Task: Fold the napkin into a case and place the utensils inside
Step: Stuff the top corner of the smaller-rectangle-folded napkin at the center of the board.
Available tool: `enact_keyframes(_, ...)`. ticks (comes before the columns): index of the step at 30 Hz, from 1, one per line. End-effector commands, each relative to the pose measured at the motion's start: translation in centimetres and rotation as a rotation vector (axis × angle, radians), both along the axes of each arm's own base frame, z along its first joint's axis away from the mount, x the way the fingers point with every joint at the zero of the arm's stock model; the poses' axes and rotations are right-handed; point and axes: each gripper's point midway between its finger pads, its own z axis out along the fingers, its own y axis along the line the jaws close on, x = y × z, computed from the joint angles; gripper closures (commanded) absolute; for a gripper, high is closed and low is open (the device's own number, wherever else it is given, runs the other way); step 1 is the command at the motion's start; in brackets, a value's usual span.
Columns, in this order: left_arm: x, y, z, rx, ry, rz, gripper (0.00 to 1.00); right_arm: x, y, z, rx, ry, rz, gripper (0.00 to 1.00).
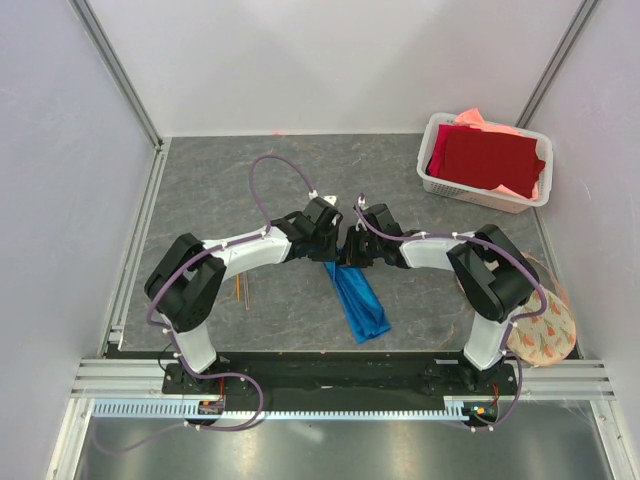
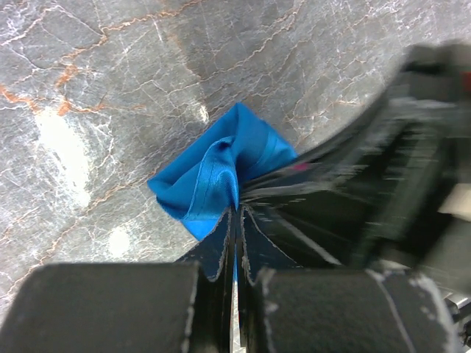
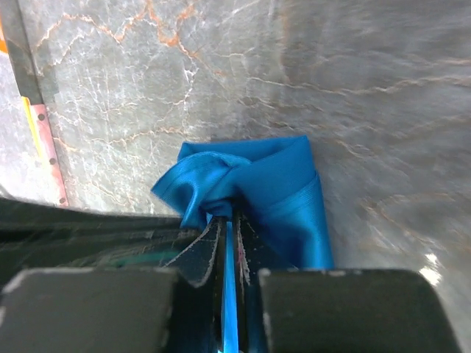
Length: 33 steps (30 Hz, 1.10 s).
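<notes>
The left tool (image 2: pixel 235 220) and right tool (image 3: pixel 228 224) meet tip to tip. Both are pinched tight on one end of the bright blue thin cloth napkin (image 1: pixel 360 300), which trails back toward the arm bases. Thin orange-brown stick utensils (image 1: pixel 243 288) lie left of the left tool. Beyond the right tool, a white plastic basket (image 1: pixel 465 193) holds a dark red cloth (image 1: pixel 490 155) over a salmon-pink cloth (image 1: pixel 478 118).

Overhead view, two close wrist views, sharing napkin (image 1: pixel 358 300)

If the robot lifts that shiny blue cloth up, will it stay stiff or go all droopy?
Probably droopy: the thin bright blue napkin bunches into soft folds where the left gripper and right gripper pinch it. Its sheen hints it may slip. It looks light too.
</notes>
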Motion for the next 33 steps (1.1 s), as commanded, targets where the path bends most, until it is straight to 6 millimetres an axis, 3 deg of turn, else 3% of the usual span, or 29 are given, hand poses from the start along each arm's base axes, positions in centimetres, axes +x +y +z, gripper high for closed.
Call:
enact_keyframes(1, 1.3, -1.6, 1.7, -0.074, -0.024, 0.030, 0.98, 0.1, 2.4, -1.2, 0.079, 0.010, 0.027, 0.92)
enact_keyframes(4, 1.2, -1.2, 0.8, -0.057, -0.006, 0.048, 0.98, 0.5, 1.5, -0.4, 0.089, -0.005, 0.006, 0.88)
enact_keyframes(6, 1.2, -0.8, 0.4, -0.053, 0.004, 0.053, 0.98, 0.2, 1.0, 0.1, 0.074, -0.014, 0.014, 0.78)
enact_keyframes(7, 1.1, -0.5, 0.1, -0.047, 0.007, 0.056, 0.98, 0.2, 0.6, 0.6, 0.069, -0.017, 0.013, 0.68)
enact_keyframes(10, 1.0, 0.0, 0.6, -0.048, -0.005, 0.057, 0.98, -0.6, -0.8, 0.9, 0.045, -0.007, 0.011, 0.55)
enact_keyframes(15, 0.8, 0.1, 0.8, -0.044, -0.005, 0.054, 0.98, -1.3, -1.6, 2.3, 0.053, -0.035, 0.006, 0.47)
enact_keyframes(20, 0.8, 0.0, 0.7, -0.048, 0.000, 0.054, 0.98, -0.4, -2.5, 3.2, 0.039, -0.071, -0.018, 0.54)
enact_keyframes(25, 0.9, 0.1, 0.9, -0.045, -0.007, 0.055, 0.98, 0.8, -2.2, 3.6, 0.039, -0.088, -0.020, 0.72)
enact_keyframes(28, 0.9, 0.0, 0.9, -0.048, -0.006, 0.052, 0.98, 1.3, -1.6, 3.0, 0.041, -0.074, -0.010, 0.81)
enact_keyframes(33, 1.0, -0.3, 1.1, -0.056, -0.004, 0.048, 0.98, 2.0, -0.2, 1.6, 0.066, -0.056, 0.004, 0.85)
